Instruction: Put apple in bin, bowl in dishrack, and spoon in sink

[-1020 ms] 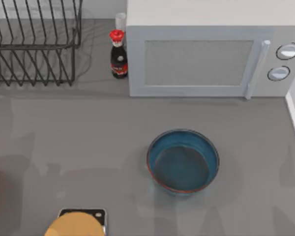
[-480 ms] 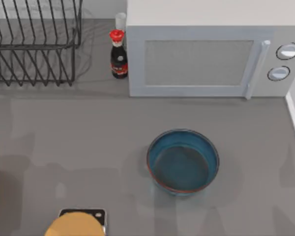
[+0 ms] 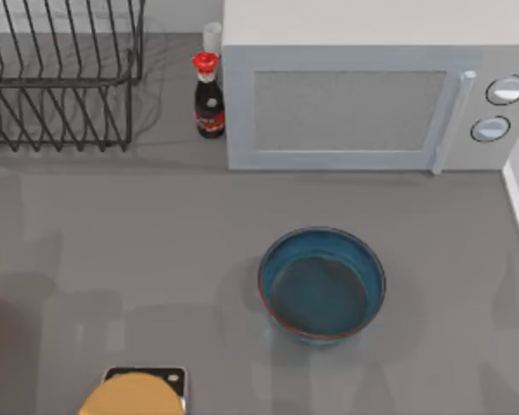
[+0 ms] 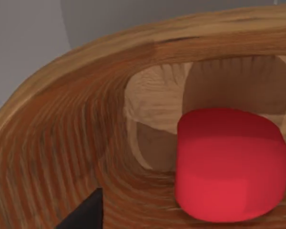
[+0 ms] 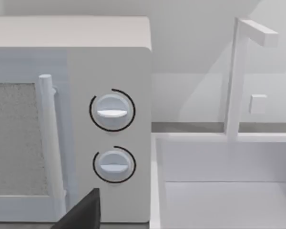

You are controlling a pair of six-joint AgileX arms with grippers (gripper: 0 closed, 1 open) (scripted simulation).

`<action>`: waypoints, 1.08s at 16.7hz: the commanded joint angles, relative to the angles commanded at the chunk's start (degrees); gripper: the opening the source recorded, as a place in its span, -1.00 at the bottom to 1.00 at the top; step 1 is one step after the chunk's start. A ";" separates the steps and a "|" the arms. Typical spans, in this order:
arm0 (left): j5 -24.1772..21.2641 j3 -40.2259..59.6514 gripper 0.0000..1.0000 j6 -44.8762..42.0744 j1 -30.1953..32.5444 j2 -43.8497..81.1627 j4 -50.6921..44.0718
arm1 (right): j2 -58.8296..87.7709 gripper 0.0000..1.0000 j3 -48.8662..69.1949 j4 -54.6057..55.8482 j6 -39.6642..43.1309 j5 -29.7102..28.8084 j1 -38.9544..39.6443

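Top view: bowl (image 3: 322, 285) upright on the grey desk (image 3: 156, 233), well apart from the dishrack (image 3: 60, 78) at far left; sauce bottle (image 3: 208, 95) beside the microwave (image 3: 372, 95). Left wrist view: apple (image 4: 231, 164) inside a wooden bin (image 4: 62, 138); left hand's opening cannot be told. Right wrist view: microwave dials (image 5: 112, 112), sink (image 5: 224, 181), faucet (image 5: 238, 71); right hand likewise unclear.

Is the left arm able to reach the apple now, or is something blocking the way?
Probably yes. In the left wrist view the apple lies in the wooden basket, close below the camera, uncovered, with nothing lying between. The basket's walls may crowd the approach.
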State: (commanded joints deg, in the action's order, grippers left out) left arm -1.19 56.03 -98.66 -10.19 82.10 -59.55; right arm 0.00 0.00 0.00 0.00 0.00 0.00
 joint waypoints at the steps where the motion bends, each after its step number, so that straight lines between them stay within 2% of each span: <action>1: -0.03 -1.29 1.00 2.10 0.31 -2.08 1.61 | 0.00 1.00 0.00 0.00 0.00 0.00 0.00; 6: 0.12 -12.08 1.00 21.34 2.36 -17.99 13.20 | 0.00 1.00 0.00 0.00 0.00 0.00 0.00; 14: 0.96 -38.07 1.00 69.72 6.76 -54.49 37.58 | 0.00 1.00 0.00 0.00 0.00 0.00 0.00; 18: 1.12 -49.16 1.00 88.41 8.79 -71.88 50.22 | 0.00 1.00 0.00 0.00 0.00 0.00 0.00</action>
State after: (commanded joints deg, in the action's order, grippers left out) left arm -0.08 6.87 -10.25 -1.40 10.22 -9.33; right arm 0.00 0.00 0.00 0.00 0.00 0.00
